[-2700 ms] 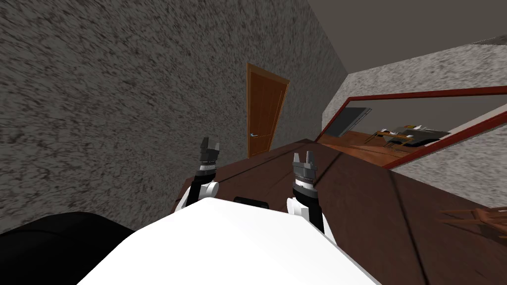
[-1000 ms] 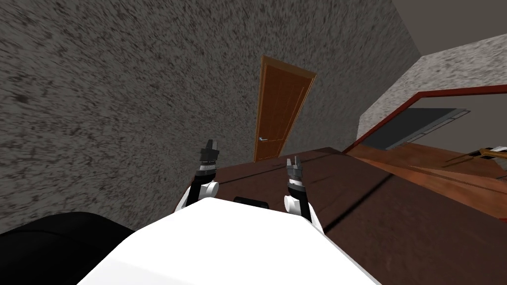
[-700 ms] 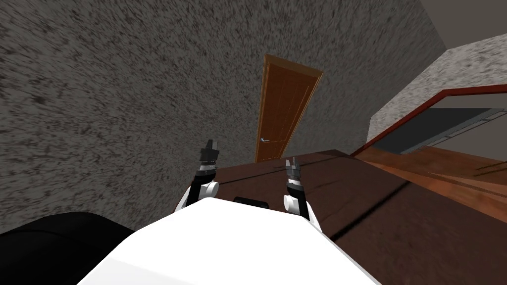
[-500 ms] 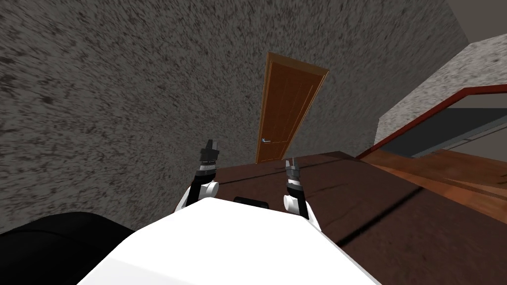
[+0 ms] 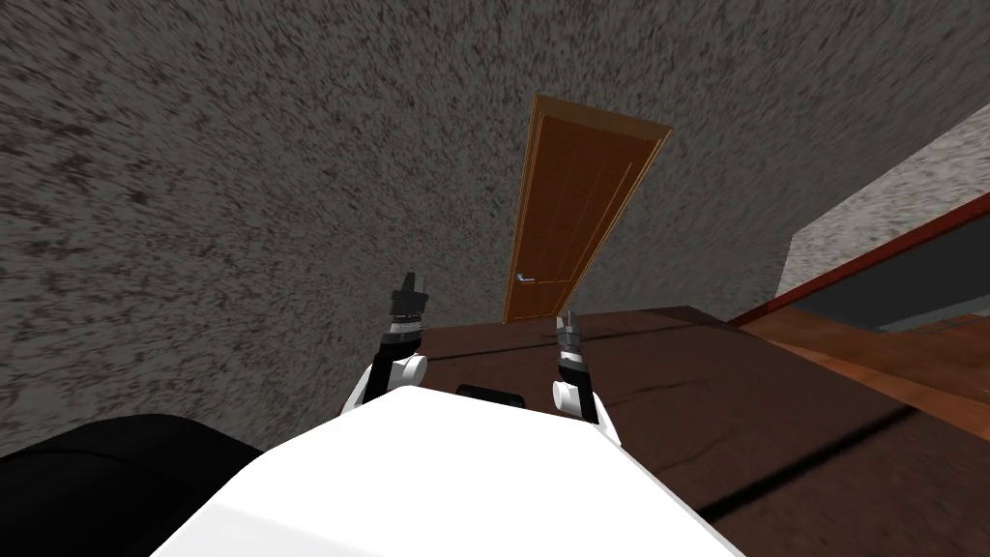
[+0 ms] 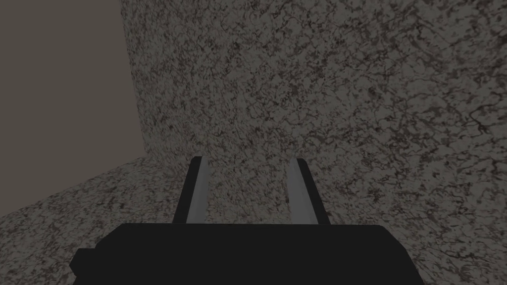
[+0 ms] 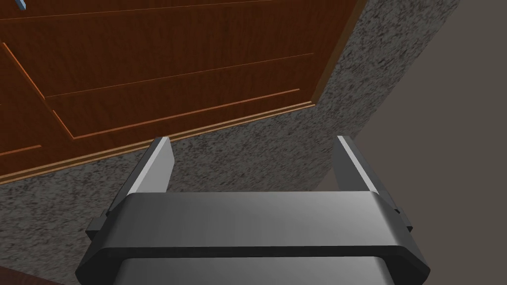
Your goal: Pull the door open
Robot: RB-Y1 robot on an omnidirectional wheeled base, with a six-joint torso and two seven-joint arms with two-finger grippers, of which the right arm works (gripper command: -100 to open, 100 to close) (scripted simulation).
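A brown panelled door [image 5: 580, 213] stands closed in the speckled grey wall ahead, with a small silver lever handle [image 5: 524, 278] on its left side. In the head view my right gripper [image 5: 568, 324] is held up just below the door's foot, still well short of it. In the right wrist view the right gripper [image 7: 253, 163] is open and empty, facing the door's panels [image 7: 148, 64] and frame. My left gripper [image 5: 410, 285] is raised to the left of the door. The left wrist view shows the left gripper [image 6: 247, 183] with its fingers apart and nothing between them.
The speckled grey wall [image 5: 242, 193] runs along the left and ahead. Dark brown floor [image 5: 773, 406] stretches to the right. A red-framed opening [image 5: 870, 261] lies at the far right. A black area [image 5: 97, 464] sits at the lower left.
My view has swung left and moved nearer. The door now looks larger and further right, and the red-framed opening has slid toward the right edge. Both grippers keep their opening.
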